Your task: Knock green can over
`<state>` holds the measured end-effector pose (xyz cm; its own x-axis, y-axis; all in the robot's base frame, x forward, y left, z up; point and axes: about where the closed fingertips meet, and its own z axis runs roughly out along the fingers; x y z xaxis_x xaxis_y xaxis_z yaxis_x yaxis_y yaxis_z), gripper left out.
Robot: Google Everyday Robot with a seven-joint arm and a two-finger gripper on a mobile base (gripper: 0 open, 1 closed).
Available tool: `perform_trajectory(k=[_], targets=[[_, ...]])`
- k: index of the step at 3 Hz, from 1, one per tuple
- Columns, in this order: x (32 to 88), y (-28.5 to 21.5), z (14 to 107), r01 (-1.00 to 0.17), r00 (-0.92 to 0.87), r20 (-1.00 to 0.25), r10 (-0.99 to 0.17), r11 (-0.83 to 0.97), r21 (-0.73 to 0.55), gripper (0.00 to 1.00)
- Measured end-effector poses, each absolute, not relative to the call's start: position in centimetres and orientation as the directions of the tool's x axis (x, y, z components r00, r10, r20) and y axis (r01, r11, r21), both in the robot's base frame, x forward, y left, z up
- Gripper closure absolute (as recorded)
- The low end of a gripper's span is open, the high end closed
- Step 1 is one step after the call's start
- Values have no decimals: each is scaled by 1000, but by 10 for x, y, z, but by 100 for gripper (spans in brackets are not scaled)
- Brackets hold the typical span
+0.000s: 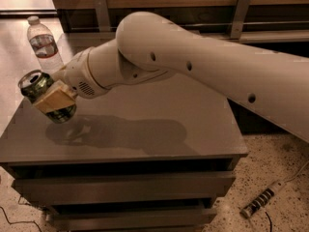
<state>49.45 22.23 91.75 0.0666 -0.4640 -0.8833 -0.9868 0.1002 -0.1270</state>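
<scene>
The green can (38, 85) is at the left of the grey cabinet top (145, 129), tilted with its silver top leaning up and left. It looks raised off the surface, with its shadow below it. My gripper (54, 100) is at the can, its tan fingers (55, 98) wrapped across the can's middle. The white arm reaches in from the right across the cabinet.
A clear plastic water bottle (44, 42) stands at the back left of the cabinet top. The cabinet has drawers (125, 187) below. A power strip (260, 203) lies on the speckled floor at the right. A wooden wall with metal brackets is behind.
</scene>
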Motion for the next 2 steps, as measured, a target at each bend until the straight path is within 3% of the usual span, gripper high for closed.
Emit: perform_trajectory(k=[2], targets=[[512, 194, 927, -981, 24, -767, -641, 134, -143, 100]])
